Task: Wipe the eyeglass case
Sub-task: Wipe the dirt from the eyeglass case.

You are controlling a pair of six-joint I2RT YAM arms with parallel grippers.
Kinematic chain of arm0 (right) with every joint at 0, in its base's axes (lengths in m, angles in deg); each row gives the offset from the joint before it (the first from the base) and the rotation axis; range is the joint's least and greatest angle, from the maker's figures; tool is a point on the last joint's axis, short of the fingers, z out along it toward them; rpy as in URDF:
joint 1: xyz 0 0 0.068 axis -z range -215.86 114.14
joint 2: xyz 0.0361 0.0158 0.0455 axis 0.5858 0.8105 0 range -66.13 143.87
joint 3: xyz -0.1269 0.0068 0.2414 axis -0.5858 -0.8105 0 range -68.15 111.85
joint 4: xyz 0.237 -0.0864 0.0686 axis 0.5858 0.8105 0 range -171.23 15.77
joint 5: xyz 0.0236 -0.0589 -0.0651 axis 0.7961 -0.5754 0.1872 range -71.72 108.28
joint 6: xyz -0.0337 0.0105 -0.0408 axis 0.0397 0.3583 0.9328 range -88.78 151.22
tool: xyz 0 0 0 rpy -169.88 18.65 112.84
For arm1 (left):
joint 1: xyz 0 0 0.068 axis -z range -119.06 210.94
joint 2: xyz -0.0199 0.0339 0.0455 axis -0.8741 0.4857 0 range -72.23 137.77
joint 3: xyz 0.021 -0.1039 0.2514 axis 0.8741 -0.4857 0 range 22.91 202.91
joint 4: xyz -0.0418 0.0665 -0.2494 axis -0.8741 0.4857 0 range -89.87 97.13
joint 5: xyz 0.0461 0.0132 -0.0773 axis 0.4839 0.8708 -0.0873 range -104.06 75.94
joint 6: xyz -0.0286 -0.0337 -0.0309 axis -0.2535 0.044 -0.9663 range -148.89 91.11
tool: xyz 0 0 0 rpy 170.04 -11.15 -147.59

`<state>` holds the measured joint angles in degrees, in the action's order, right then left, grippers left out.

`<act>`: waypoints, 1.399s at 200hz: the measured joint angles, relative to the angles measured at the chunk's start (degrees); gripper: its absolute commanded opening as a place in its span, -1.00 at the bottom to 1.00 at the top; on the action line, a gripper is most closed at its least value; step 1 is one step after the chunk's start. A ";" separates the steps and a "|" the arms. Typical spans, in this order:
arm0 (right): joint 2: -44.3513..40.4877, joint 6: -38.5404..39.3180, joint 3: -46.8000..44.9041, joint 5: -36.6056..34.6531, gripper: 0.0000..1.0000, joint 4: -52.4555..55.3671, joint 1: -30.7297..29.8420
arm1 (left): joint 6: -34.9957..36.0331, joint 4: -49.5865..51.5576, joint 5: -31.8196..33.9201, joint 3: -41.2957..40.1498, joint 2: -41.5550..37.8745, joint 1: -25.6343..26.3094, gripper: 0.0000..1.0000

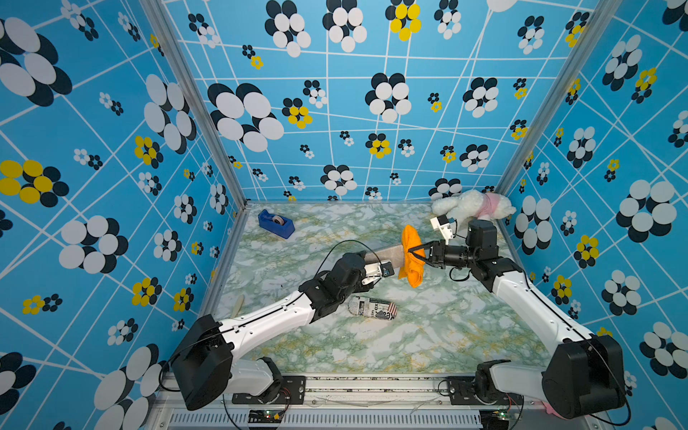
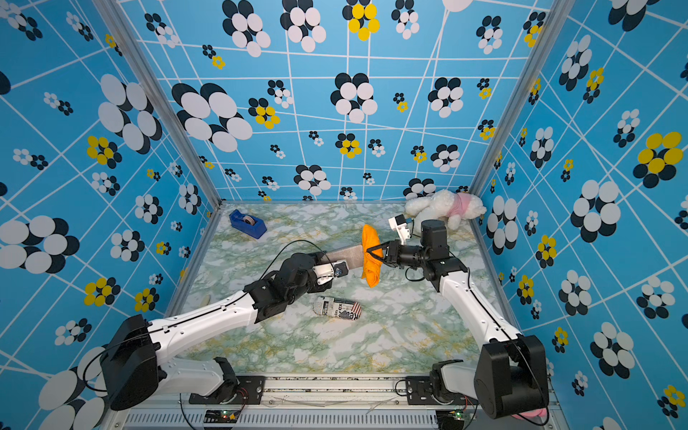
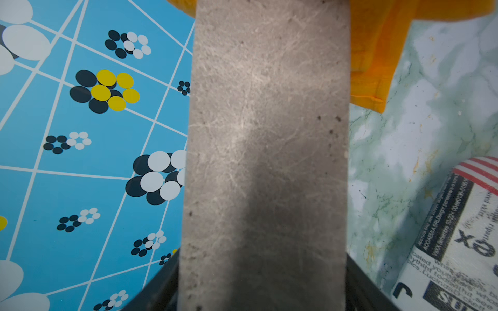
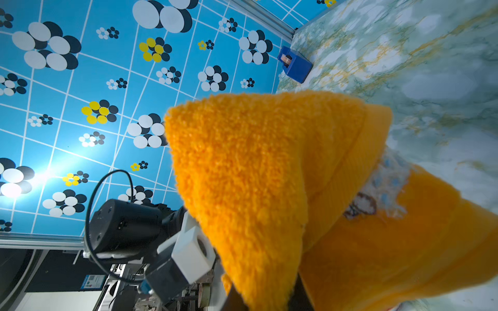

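Observation:
The eyeglass case is a long grey felt-like sleeve held level above the table. My left gripper is shut on its near end. In the left wrist view the eyeglass case fills the middle, with dark fingers pressed against both of its sides. An orange cloth hangs over the case's far end. My right gripper is shut on this cloth from the right. The cloth hides the case in the right wrist view.
A newsprint-patterned case lies on the marble table below the left arm. A blue tape dispenser sits at the back left, and a white plush toy at the back right corner. Patterned walls close three sides.

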<state>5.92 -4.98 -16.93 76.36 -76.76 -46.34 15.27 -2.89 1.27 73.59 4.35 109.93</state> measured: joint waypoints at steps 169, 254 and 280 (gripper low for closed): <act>10.95 -0.66 2.25 0.66 -1.00 -8.50 1.33 | -10.08 4.79 -7.54 0.81 -5.99 -0.44 -0.62; 17.22 -45.77 -7.50 6.49 -1.00 -71.23 -1.16 | -25.27 2.75 -23.02 4.50 -3.50 -8.83 -0.63; 17.33 -51.39 -6.08 7.23 -1.00 -76.19 -1.51 | -28.50 1.70 -28.41 5.01 -2.82 -10.47 -0.64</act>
<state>23.25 -56.37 -23.00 83.60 -152.95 -47.85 -13.23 -1.19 -27.14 78.59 1.53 99.46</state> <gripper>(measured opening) 0.116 0.702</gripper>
